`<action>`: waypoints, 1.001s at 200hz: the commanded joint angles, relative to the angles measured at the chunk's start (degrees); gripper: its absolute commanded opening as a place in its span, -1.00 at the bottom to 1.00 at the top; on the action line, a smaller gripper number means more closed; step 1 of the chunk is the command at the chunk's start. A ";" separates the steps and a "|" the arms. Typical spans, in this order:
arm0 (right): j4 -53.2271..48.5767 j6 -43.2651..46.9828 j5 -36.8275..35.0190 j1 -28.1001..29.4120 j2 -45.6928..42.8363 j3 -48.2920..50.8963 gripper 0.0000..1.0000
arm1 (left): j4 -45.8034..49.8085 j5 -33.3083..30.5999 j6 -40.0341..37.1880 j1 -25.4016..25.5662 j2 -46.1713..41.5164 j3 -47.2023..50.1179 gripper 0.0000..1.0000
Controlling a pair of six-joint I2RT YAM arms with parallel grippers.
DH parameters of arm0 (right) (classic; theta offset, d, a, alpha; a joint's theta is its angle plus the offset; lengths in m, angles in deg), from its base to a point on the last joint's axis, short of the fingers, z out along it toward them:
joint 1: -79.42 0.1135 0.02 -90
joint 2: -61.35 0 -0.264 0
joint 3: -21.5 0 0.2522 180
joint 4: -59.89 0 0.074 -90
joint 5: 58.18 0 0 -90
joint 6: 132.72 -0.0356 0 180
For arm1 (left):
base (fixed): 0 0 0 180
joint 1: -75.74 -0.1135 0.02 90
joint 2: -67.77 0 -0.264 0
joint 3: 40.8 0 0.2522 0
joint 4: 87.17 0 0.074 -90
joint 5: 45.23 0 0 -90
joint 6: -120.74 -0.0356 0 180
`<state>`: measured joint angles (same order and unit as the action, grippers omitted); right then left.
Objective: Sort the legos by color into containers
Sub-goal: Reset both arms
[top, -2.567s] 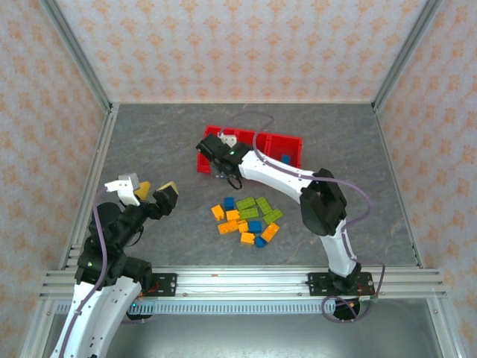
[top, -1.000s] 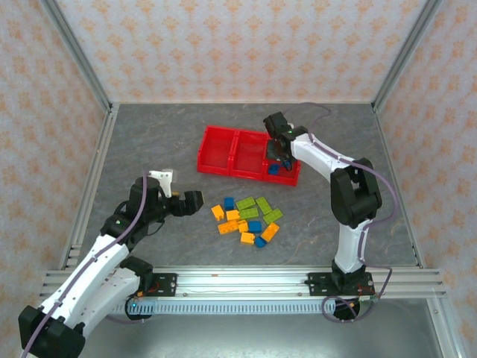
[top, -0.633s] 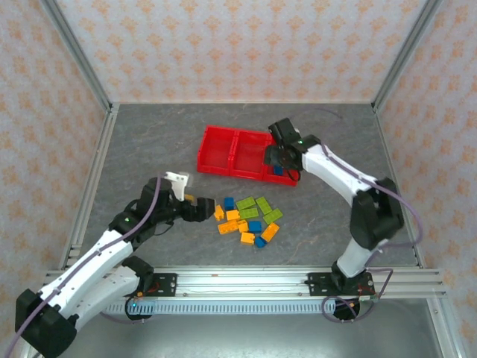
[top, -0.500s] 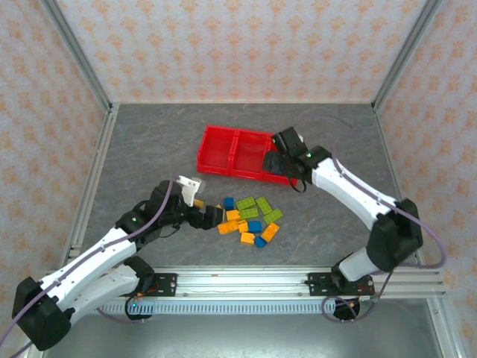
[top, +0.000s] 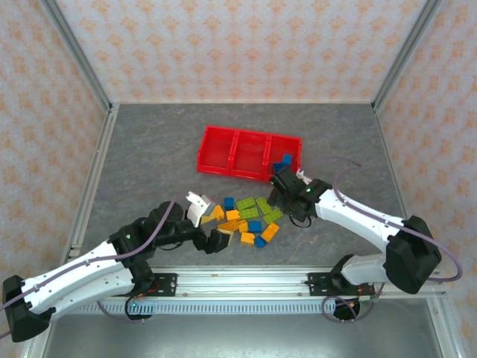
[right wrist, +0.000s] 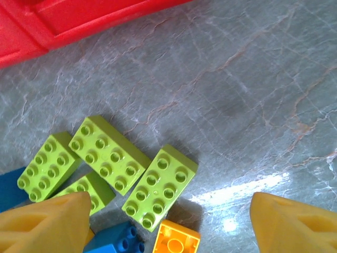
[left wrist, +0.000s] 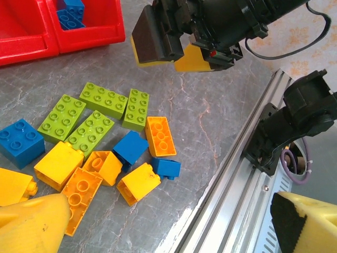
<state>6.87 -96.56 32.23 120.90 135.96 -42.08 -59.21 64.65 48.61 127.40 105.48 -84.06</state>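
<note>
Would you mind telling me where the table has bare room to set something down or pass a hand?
Bare table lies left of the red bins, right of them, and behind them to the back wall. Crowded between bins and near rail: the lego pile, left tool and right tool.

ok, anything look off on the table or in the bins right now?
Nothing serious. The red bin tray sits slightly skewed to the table edge. Blue bricks are in its right-end bin; the remaining bricks lie in a loose pile on the table, none visibly damaged.
</note>
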 commanded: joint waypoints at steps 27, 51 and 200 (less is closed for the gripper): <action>2.61 -6.25 -5.23 0.19 3.44 2.87 0.50 | -0.84 -2.54 -0.83 2.93 2.63 0.23 0.98; 2.40 -6.86 -6.82 0.18 6.47 1.91 0.50 | -0.15 -2.39 -0.64 4.05 3.85 -0.29 0.98; 10.08 -15.34 -7.61 4.12 12.64 4.02 0.29 | -0.71 -2.08 -0.89 4.02 3.92 0.10 0.98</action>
<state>15.79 -109.42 26.44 123.91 147.46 -39.83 -59.26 63.14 48.63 131.16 108.98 -84.06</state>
